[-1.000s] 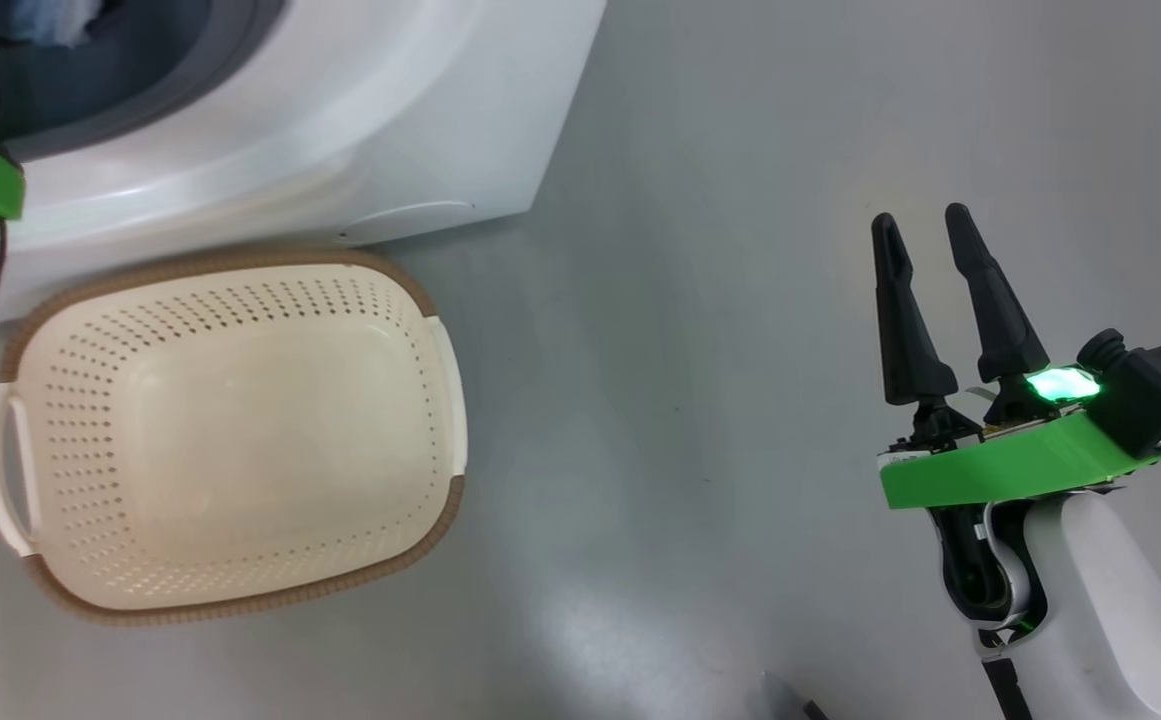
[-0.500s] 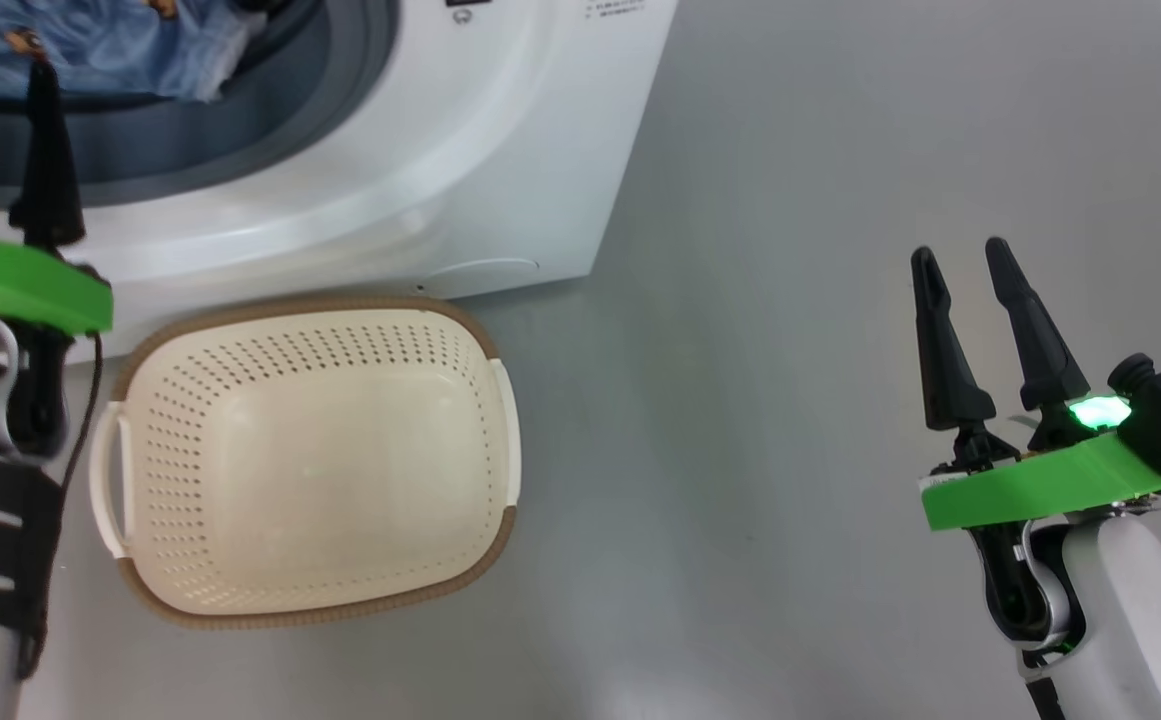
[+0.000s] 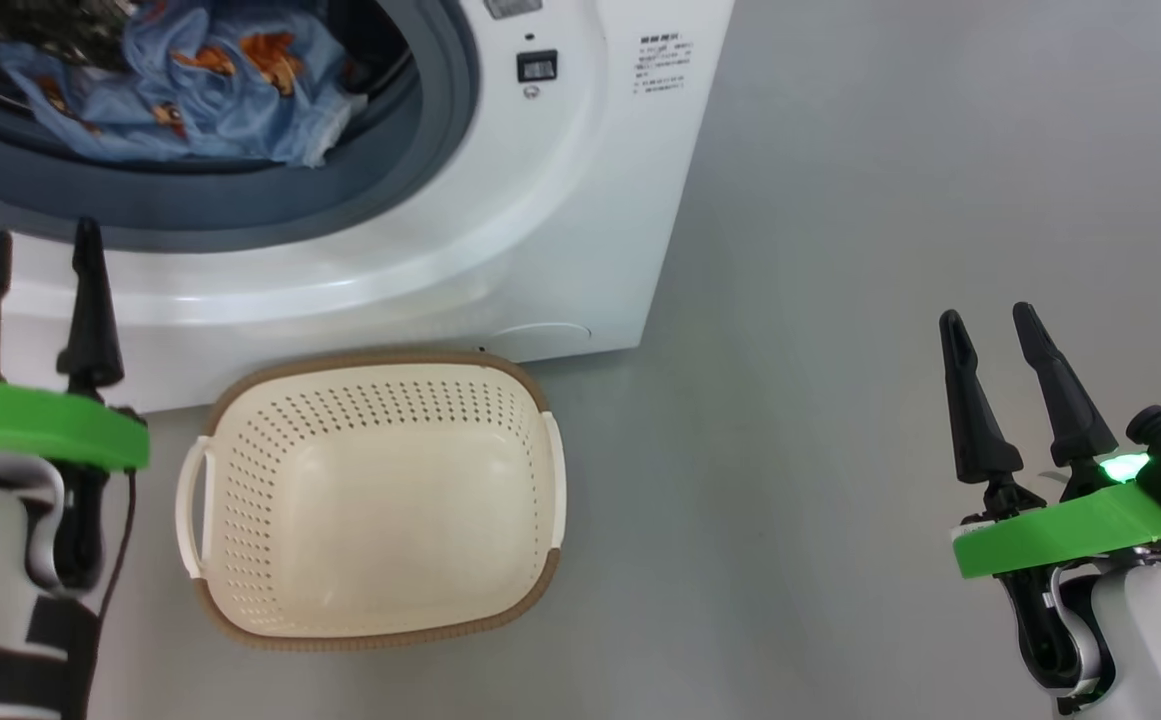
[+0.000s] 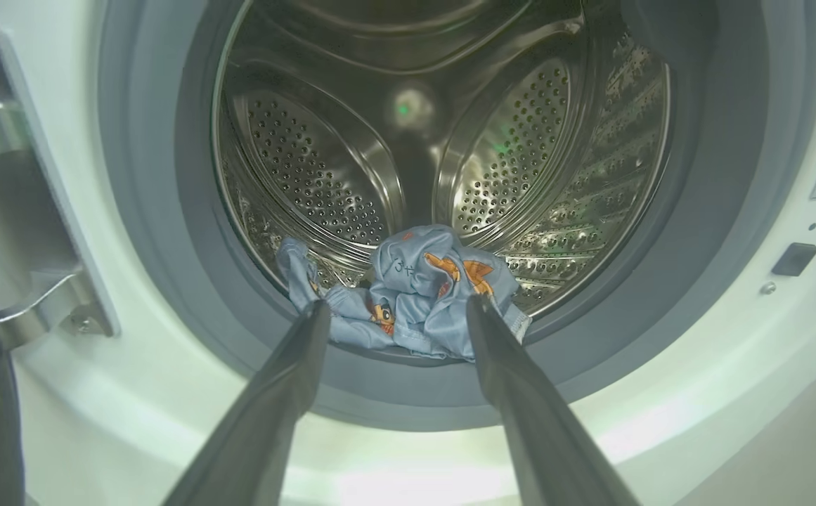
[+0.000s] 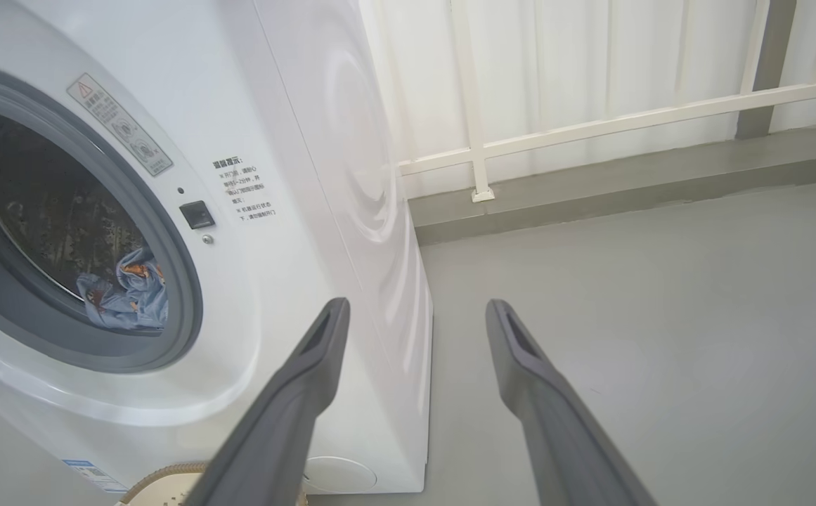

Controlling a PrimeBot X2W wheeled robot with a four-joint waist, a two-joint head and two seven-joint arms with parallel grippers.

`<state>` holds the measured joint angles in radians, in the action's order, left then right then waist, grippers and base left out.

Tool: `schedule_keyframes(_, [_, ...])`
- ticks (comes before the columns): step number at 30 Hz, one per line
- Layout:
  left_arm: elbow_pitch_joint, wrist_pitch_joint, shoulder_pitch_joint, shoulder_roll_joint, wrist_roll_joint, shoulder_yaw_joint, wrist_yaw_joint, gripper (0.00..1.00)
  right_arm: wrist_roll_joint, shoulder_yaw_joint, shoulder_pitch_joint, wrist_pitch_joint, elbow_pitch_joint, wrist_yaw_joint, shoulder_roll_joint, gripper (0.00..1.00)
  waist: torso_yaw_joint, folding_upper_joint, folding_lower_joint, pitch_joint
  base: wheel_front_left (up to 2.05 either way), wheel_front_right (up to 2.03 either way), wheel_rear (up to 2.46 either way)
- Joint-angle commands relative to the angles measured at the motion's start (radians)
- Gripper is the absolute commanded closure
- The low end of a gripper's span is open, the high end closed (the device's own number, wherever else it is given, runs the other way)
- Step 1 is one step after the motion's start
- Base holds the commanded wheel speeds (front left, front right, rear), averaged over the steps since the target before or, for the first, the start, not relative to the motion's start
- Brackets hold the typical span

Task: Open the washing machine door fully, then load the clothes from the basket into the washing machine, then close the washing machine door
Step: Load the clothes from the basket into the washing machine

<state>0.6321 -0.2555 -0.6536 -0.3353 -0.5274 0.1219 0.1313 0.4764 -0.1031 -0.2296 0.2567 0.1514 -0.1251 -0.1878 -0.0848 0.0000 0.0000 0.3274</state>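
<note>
The white washing machine (image 3: 560,200) stands with its round opening uncovered. The light blue clothes (image 3: 190,90) with orange bears lie at the front of the steel drum (image 4: 520,140), partly on the grey seal. Of the washing machine door I see just a steel hinge (image 4: 21,211) and a dark edge below it. The cream basket (image 3: 390,530) sits on the floor before the machine, with nothing in it. My left gripper (image 3: 44,232) is open in front of the machine, left of the basket, and points at the clothes (image 4: 422,281). My right gripper (image 3: 987,314) hangs open over the floor, far right.
Grey floor (image 3: 840,300) stretches to the right of the machine. A white railing (image 5: 590,126) and a low grey kerb run along the back wall. The basket's brown rim (image 5: 169,472) shows at the machine's foot in the right wrist view.
The head camera has swung, so the whole scene slid down and right and more of the drum shows. My left gripper has drawn back from the drum opening, still open.
</note>
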Motion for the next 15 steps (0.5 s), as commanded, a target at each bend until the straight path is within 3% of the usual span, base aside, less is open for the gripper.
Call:
schedule_keyframes(1, [-0.033,-0.006,0.018,-0.038,0.012,-0.038,-0.001,0.0,0.001,-0.018,0.016,0.005,-0.019,-0.006,-0.014,0.0,0.018,0.0,0.0,-0.03,0.0,0.0,0.0])
schedule_keyframes(15, [-0.172,-0.006,0.268,0.014,0.064,-0.117,-0.001,0.0,0.014,-0.009,0.083,0.005,-0.01,-0.006,-0.042,0.0,0.046,0.0,0.0,-0.126,0.0,0.0,0.0])
